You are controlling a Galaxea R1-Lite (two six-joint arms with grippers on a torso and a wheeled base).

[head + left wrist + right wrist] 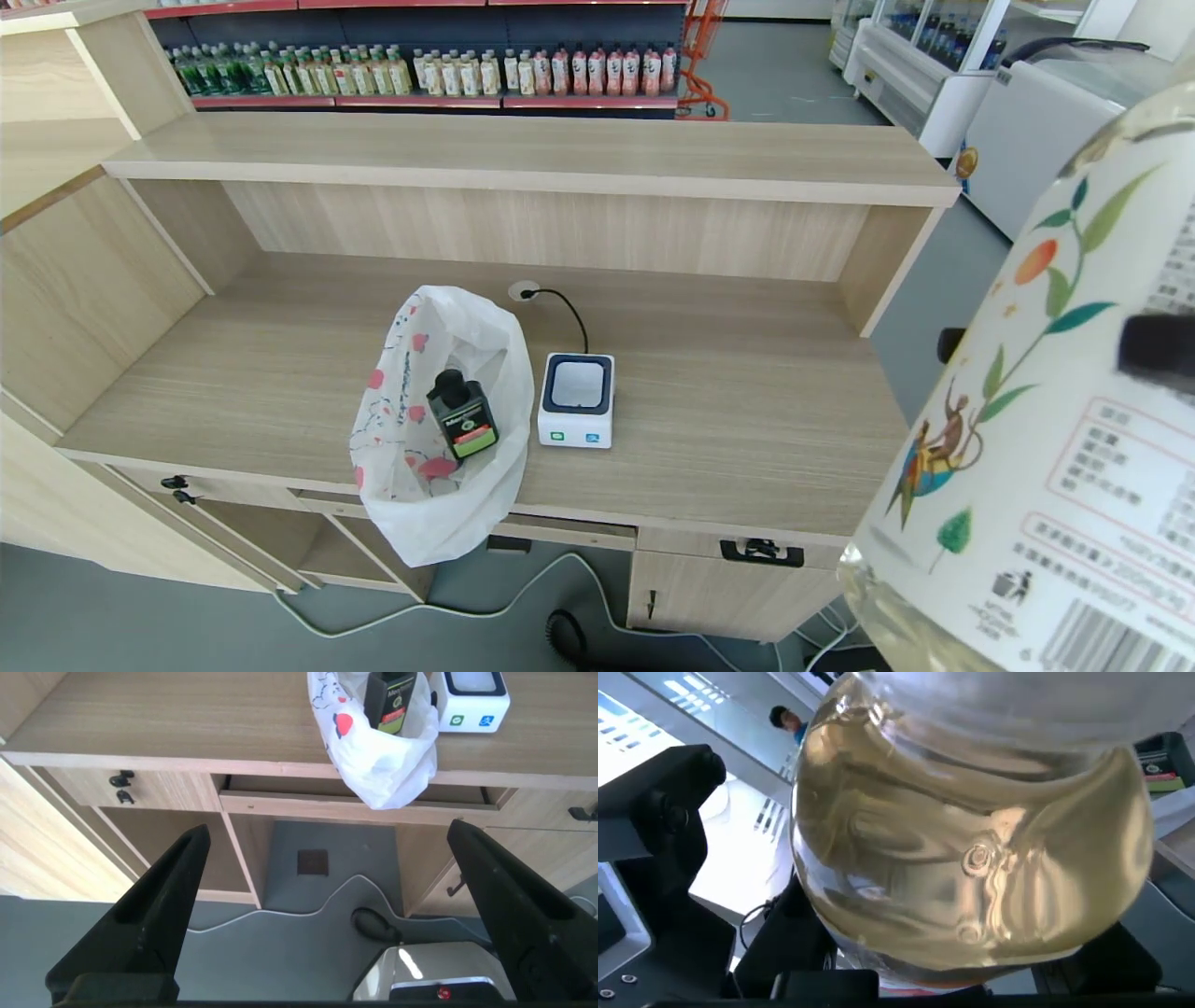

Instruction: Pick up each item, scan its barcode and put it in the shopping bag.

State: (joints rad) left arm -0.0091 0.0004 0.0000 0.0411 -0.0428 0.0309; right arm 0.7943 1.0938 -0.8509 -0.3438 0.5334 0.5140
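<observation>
Centrally, scanner just beside shopping bag.

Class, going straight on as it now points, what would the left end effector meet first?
The left end effector would probably meet the white shopping bag on the counter; depth unclear.

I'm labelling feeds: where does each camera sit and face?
Head: high, facing forward-down over light wooden counter; clear labelled drink bottle close at right.
Left wrist: before the counter, facing down its front; open left claw frames it.
Right wrist: faces bottle's base, held in right claw.
Shared: head, left wrist: white plastic shopping bag, white box scanner.
</observation>
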